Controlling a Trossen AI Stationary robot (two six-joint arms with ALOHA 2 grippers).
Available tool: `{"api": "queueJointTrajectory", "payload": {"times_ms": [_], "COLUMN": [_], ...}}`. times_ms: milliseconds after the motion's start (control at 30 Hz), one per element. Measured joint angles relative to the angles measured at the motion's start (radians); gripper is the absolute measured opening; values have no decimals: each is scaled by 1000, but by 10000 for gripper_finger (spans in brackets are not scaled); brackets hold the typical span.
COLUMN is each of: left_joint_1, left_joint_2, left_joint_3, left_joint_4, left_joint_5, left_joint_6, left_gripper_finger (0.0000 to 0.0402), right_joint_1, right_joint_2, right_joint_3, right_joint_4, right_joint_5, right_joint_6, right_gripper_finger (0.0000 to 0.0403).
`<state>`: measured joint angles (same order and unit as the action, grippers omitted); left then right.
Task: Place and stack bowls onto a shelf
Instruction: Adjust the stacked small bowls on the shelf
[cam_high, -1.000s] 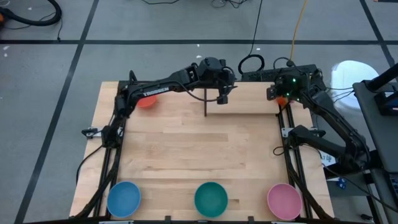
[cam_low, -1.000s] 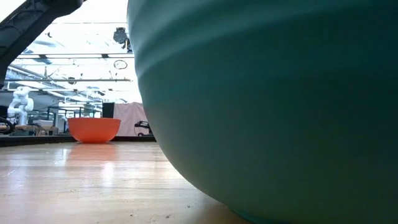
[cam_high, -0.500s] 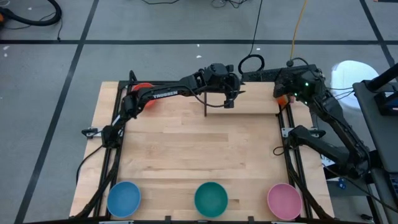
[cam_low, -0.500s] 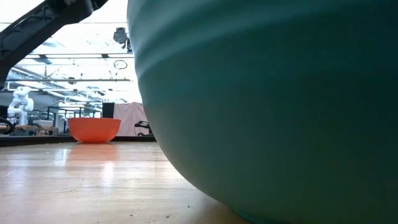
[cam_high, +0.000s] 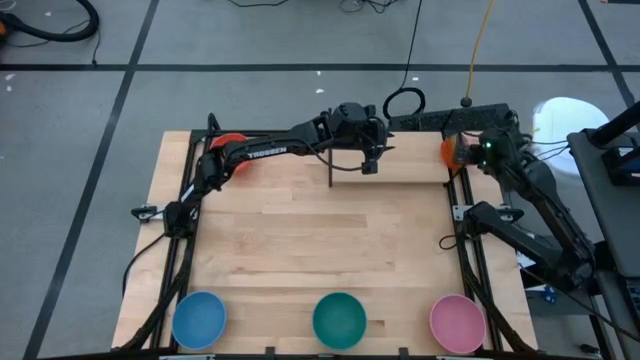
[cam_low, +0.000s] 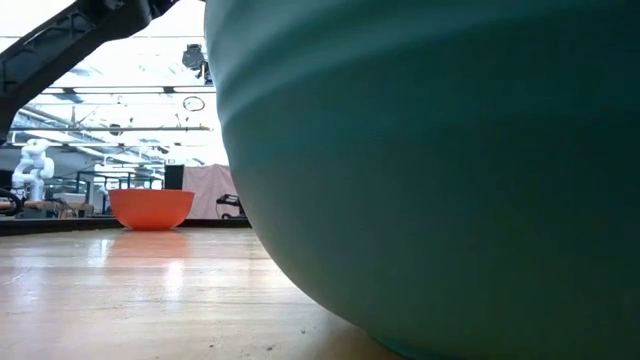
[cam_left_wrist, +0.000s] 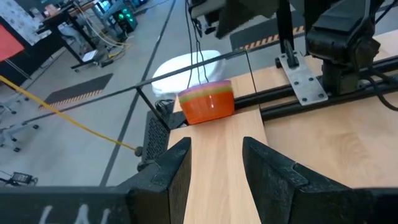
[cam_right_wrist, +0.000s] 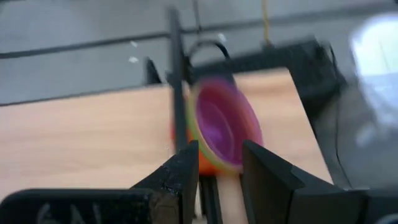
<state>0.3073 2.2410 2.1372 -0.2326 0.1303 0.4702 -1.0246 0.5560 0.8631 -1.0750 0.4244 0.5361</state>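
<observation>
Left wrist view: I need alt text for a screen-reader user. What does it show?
A stack of small bowls, orange at the bottom with green and purple rims above, sits at the far end of a light-wood shelf. The left hand, open and empty, points along the board toward it, with the right arm beyond.

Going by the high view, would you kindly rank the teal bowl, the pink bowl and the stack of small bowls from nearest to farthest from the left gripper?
From the left gripper, open over the shelf:
1. Stack of small bowls, at the table's far right corner.
2. Teal bowl, middle of the near edge.
3. Pink bowl, near right corner.
</observation>
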Motion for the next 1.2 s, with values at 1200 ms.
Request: {"api": "queueJointTrajectory", "payload": {"times_ms": [1200], "left_joint_1": [-2], "left_joint_2": [0], "left_joint_3": [0], "left_joint_4": [-28], "left_joint_5": [0], "left_joint_6": [-30], "left_gripper_finger": [149], "right_joint_1": [-290], "right_joint_2": [337], "right_joint_3": [-112], "right_joint_4": [305], "right_joint_5": [-348], "right_joint_6": [-75], "right_gripper_finger": [114]}}
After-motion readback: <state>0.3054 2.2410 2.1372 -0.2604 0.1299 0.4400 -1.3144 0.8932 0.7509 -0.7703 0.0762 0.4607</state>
